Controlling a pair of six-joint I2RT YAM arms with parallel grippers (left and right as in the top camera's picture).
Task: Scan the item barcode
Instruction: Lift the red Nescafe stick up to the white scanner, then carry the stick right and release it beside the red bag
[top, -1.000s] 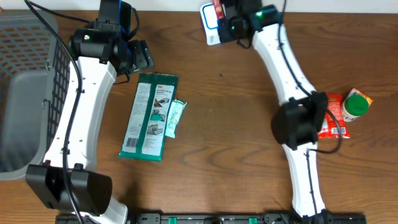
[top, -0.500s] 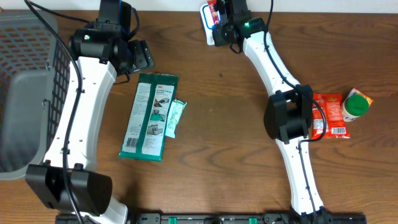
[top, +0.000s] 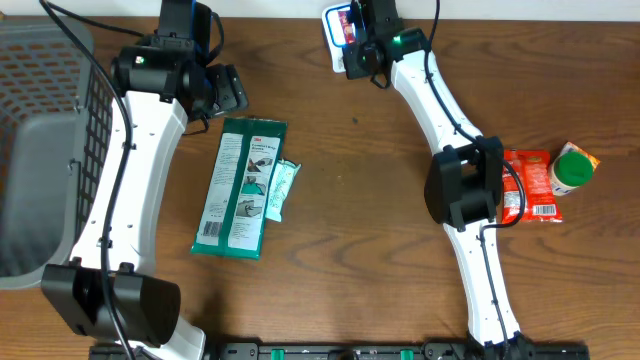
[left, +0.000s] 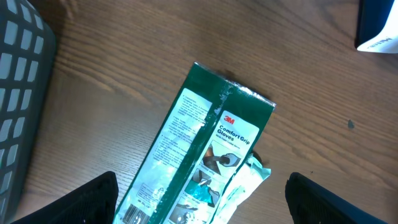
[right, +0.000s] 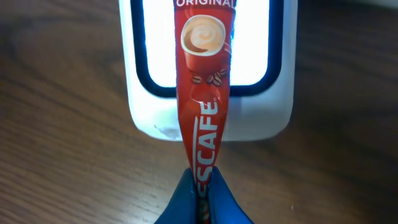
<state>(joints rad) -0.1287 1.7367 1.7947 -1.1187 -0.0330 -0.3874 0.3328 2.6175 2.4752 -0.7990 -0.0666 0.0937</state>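
Overhead: two arms reach over the counter (top: 380, 230). The left gripper (top: 226, 92) hangs empty by the far edge, just beyond one green glove pack (top: 240, 187) that lies flat. One pale packet (top: 280, 190) touches the pack's right side. One grey basket (top: 40, 130) stands at the far left. The right gripper (top: 352, 40) holds one red coffee stick (top: 349, 22) over the single scanner (top: 331, 42) at the far edge. At the right lie one red packet (top: 530, 190) and one green-capped bottle (top: 573, 168), touching each other.

Left wrist: two dark fingers (left: 87, 202) show in the bottom corners, set wide apart with nothing between them. Below lies the glove pack on a slant, the pale packet tucked against its lower right edge. The basket's mesh fills the left border, and a corner of the scanner shows at top right.

Right wrist: the two blue fingertips (right: 186, 200) are pinched tight on the lower end of the coffee stick. It runs straight up from them and crosses the middle of the scanner's lit window.
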